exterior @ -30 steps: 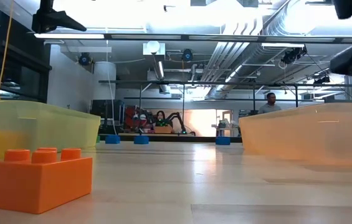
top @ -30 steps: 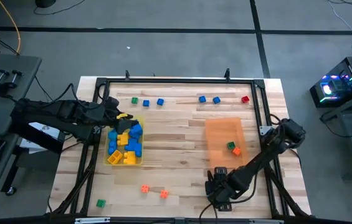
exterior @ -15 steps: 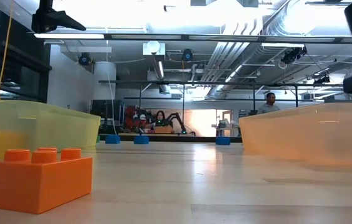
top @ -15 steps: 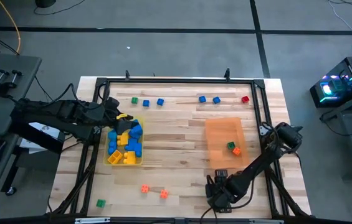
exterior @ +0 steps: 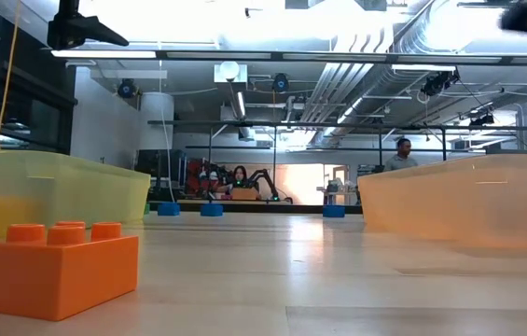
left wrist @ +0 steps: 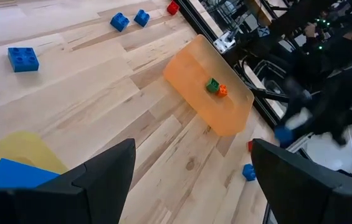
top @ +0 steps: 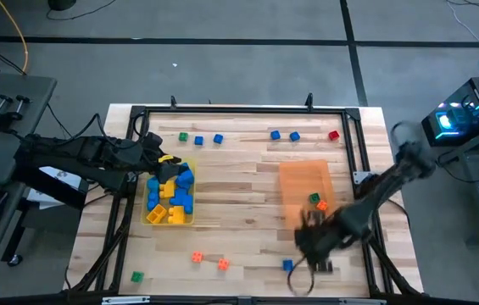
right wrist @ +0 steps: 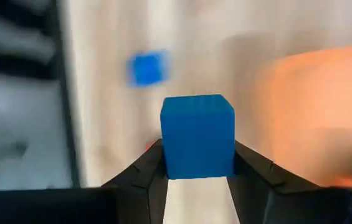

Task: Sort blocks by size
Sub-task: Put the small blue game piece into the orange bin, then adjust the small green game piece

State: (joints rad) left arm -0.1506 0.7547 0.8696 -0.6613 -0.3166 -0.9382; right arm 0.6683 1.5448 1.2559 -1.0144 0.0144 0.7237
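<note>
My right gripper [right wrist: 197, 169] is shut on a tiny blue cube [right wrist: 197, 135] above the table's near right part [top: 309, 241], beside the orange tray's [top: 305, 186] near end. A second tiny blue cube [top: 287, 264] lies on the wood below it. The orange tray holds a green cube [top: 314, 199] and an orange cube [top: 321, 205]. My left gripper [left wrist: 191, 186] hangs open over the yellow tray [top: 169, 200], which is piled with larger blue and yellow blocks. My right gripper pinches the blue cube by two opposite sides [right wrist: 168, 163], between its two fingertips [right wrist: 143, 177]. The fingers point steeply down from above. The cube sits square in the hold, lifted clear of the table.
Loose cubes lie along the far edge: green [top: 183, 136], four blue [top: 275, 135], red [top: 333, 135]. Two orange cubes [top: 197, 257] and a green one [top: 136, 276] lie near the front. A black frame [top: 243, 111] rims the table. An orange brick [exterior: 53, 266] fills the low view's foreground.
My right gripper has shut on a blue cube near the table's front edge, then risen quickly with it and swung toward the orange tray's near end. Another blue cube now shows on the wood where the gripper stood.
</note>
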